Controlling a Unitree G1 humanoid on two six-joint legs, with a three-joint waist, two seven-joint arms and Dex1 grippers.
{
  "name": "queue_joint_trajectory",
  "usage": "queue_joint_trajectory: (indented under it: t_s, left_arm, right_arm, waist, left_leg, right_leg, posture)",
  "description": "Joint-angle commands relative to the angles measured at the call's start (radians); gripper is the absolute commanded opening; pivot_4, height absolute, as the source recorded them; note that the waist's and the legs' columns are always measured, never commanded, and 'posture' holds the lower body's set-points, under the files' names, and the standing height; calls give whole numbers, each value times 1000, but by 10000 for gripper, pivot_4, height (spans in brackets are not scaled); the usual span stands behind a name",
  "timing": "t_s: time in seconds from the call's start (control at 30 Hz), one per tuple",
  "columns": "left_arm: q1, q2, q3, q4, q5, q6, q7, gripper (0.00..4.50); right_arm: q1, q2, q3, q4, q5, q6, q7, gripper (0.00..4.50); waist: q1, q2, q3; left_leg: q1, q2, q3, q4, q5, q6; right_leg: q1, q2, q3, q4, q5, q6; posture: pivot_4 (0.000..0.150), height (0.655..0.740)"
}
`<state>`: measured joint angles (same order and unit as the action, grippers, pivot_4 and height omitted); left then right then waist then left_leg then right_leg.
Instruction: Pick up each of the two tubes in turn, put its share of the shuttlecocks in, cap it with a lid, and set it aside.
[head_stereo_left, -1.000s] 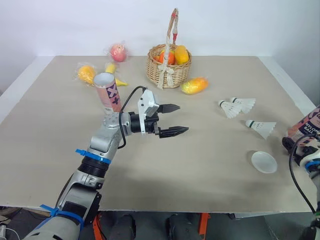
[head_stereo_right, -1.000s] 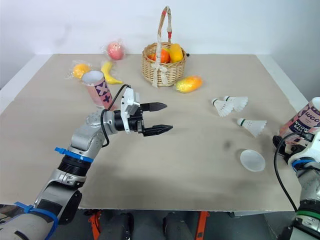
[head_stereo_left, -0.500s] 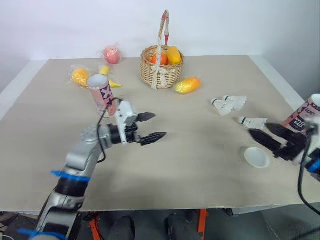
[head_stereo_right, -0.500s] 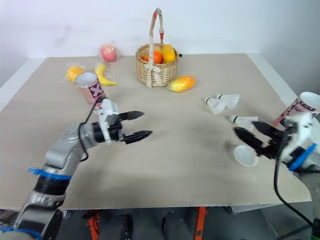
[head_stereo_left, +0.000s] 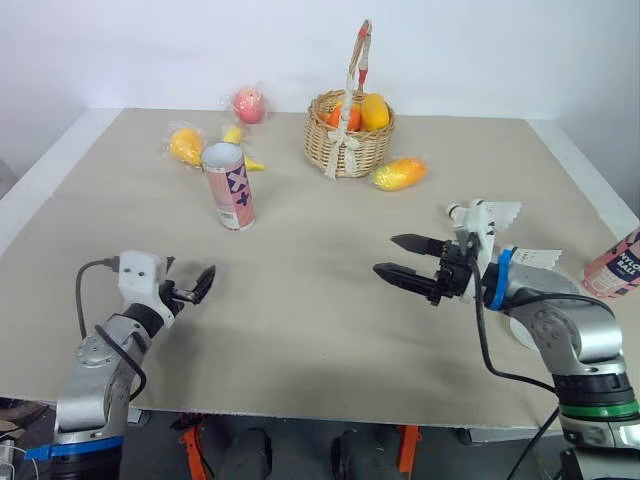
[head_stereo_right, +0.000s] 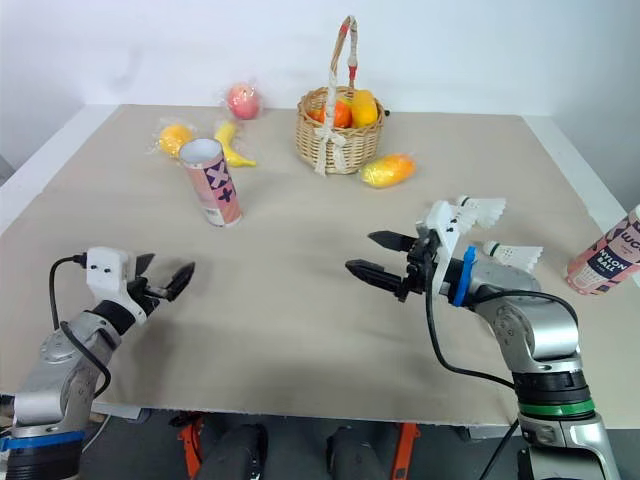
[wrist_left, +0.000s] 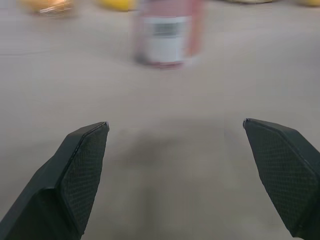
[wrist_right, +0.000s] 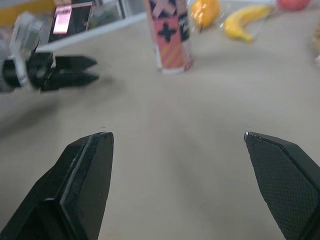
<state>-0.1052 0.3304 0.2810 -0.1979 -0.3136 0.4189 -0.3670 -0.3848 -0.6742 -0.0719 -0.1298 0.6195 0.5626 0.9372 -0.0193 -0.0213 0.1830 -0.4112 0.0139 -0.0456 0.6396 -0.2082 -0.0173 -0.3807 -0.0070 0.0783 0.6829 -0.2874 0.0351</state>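
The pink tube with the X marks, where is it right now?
In the left eye view, the pink tube stands on the robot's left side of the table, just in front of the banana and left of the basket.

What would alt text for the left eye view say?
The left gripper and the right gripper hang open and empty over a beige table. A pink tube stands at the left, a second tube at the right edge, shuttlecocks beside the right gripper, a fruit basket at the back.
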Motion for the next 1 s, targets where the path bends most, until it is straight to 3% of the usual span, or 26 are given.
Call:
queue_joint_trajectory:
  t_s: [0.03,0.6,1.0]
  left_arm:
    - [-85,6,26,84,-4,-28,33,45000]
    - [-507,94,-118,618,57,-216,-199,45000]
    - [-764,58,-149,1019,123,-415,-254,45000]
  right_arm:
    - [10,0,-19,-57,-3,-23,0,44557]
    - [75,-8,-86,-325,92,55,-103,44557]
    - [85,-32,-117,-383,123,81,-146,44557]
  waist:
    - [0,-1,0]
    - [-4,-2,0]
    - [-2,-2,0]
  left_leg:
    - [0,0,0,0,0,0]
    - [-3,-1,-1,0,0,-1]
    - [-8,-2,-2,1,0,0]
  right_leg:
    - [0,0,0,0,0,0]
    - [-2,1,-5,0,1,-2]
    - [-4,1,-7,0,1,-2]
  posture:
    - [1500,7400]
    - [1500,7400]
    - [1500,7400]
